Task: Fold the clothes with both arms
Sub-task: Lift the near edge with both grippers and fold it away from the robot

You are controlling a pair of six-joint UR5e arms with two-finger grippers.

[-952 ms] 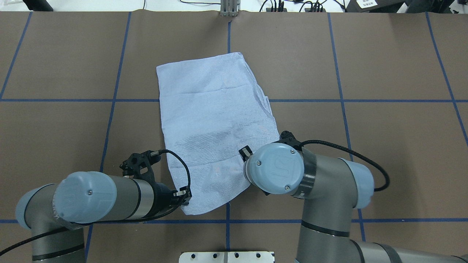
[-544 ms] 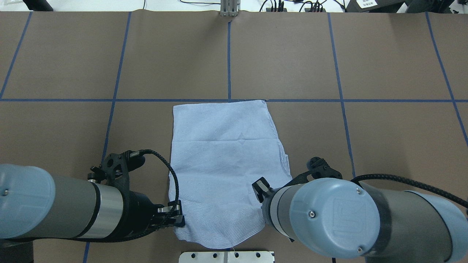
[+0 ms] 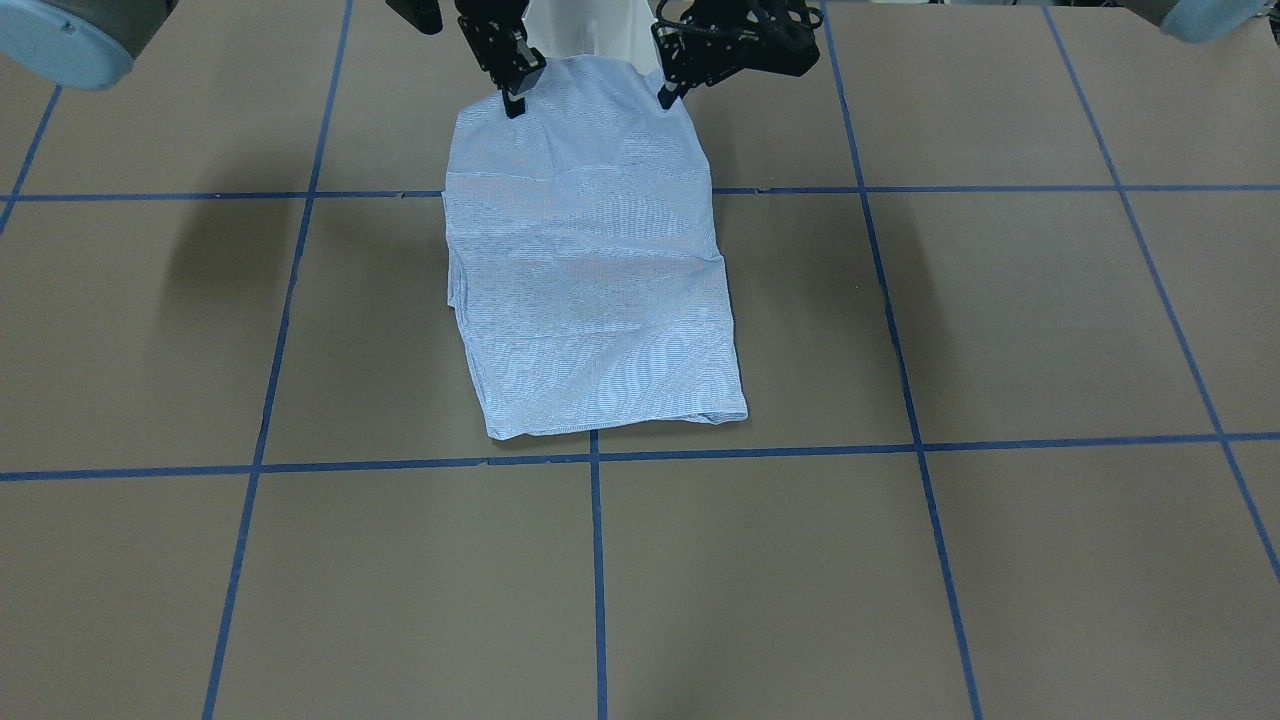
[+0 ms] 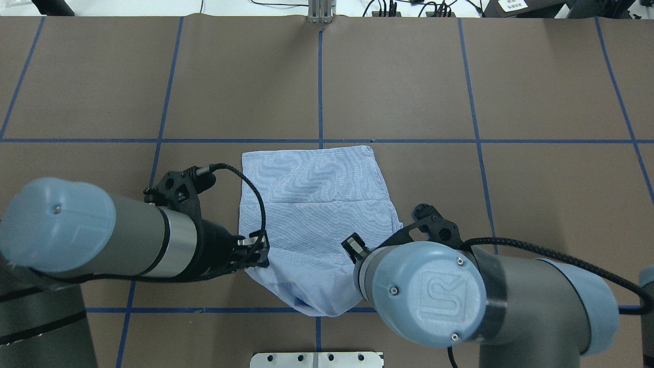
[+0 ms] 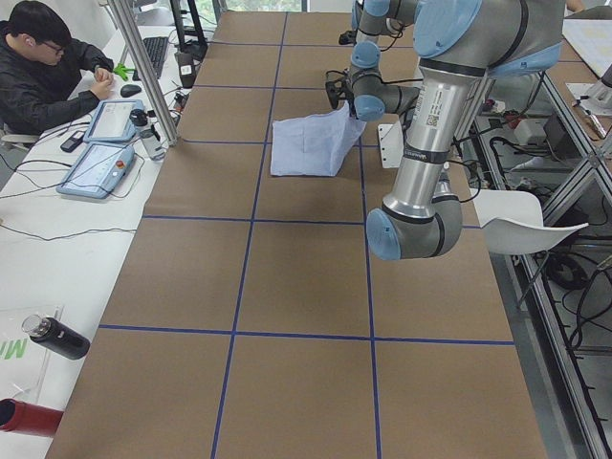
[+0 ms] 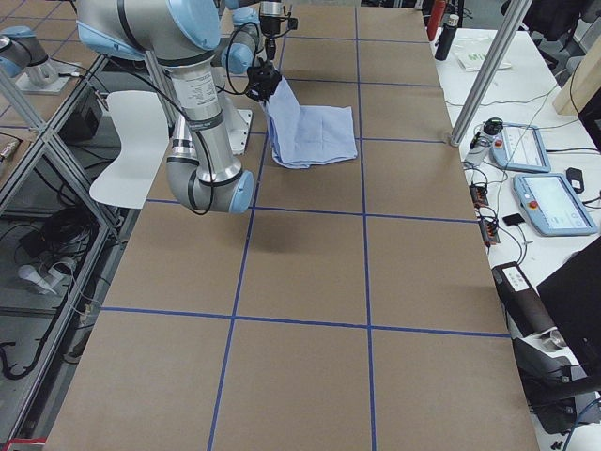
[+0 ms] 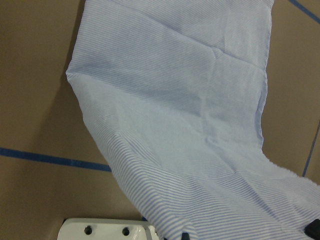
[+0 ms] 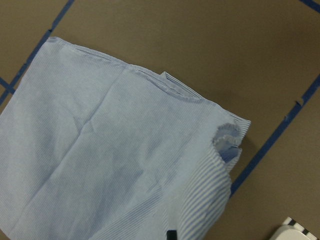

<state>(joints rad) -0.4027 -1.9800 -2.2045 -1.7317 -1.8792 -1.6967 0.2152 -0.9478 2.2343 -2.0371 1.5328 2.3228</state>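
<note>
The broad brown paper-covered table (image 4: pixel 511 76), marked into large squares by dark blue tape lines (image 4: pixel 475 76), is carrying one garment near the middle of its robot-side edge.

The silver-grey tubular left arm (image 4: pixel 102 235) with light blue joint caps and the matching right arm (image 4: pixel 511 301) are both reaching in from that edge. They are flanking the garment, one on each side.

The light blue, finely white-striped shirt (image 4: pixel 317 199) is lying folded into a long, roughly rectangular panel. Its long axis is running straight across the table, from the robot-side edge toward the far edge. Its far end is resting flat, with the straight far hem sitting just short of a crosswise tape line and parallel to it. Its near end is pointing at the robot and is being held up off the table. It is sagging in a shallow pouch between the two arms, just ahead of the white metal plate (image 4: pixel 317 359) at the robot-side edge.

The black two-finger left gripper (image 3: pixel 664 100) is clamping one near corner of the shirt, and the black right gripper (image 3: pixel 515 108) is clamping the other. Both pairs of fingers (image 3: pixel 511 92) are pinched closed on the fabric, pointing downward.
</note>
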